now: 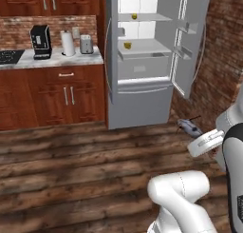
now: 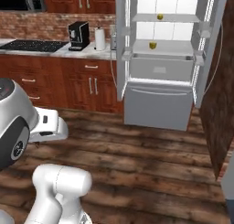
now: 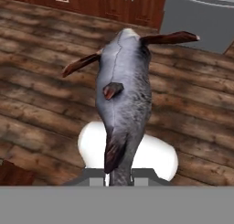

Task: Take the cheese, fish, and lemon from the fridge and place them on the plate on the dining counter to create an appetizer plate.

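Above floor: pincer [image 1: 190, 130] clenched on fish [image 3: 124, 95], clear of open fridge [image 1: 142, 103].
Carry: keep grip firm, fish level.
Remaining inside: cheese [image 1: 127, 45], lemon [image 1: 134, 16].

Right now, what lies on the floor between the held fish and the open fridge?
Only bare wooden floor planks lie between the fish, gripped in the hand, and the fridge, in the left base view.

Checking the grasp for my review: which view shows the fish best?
The hand view: the fish appears close up, clamped at its tail end. The left base view shows it small and distant, above the floor.
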Controlling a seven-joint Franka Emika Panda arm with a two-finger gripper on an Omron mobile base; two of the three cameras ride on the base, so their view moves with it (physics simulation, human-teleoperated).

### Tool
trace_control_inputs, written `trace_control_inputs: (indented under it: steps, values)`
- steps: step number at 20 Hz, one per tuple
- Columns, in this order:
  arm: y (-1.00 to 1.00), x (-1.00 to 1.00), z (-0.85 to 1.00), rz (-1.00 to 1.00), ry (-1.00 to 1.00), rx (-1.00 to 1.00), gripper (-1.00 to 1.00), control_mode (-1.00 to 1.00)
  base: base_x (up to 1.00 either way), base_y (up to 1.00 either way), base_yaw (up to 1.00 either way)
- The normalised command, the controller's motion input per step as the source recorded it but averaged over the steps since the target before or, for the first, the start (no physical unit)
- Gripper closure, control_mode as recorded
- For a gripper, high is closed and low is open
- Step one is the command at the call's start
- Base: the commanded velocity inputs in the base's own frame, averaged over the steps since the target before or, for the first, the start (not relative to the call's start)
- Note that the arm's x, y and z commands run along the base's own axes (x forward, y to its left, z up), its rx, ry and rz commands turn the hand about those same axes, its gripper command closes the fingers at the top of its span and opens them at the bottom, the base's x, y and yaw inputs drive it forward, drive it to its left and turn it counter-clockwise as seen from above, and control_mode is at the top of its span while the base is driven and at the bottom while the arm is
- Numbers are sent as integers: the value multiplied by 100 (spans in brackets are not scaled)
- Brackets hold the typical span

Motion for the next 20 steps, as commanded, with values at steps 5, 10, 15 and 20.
trace_control_inputs:
  steps: [5,10,15,20]
  values:
    - [0,0,0,0,0,0,100,100,-100,76,2]
    - [0,0,0,0,0,0,100,100,-100,42,2]
    - [0,0,0,0,0,0,100,100,-100,27,3]
    - [0,0,0,0,0,0,100,100,-100,25,2]
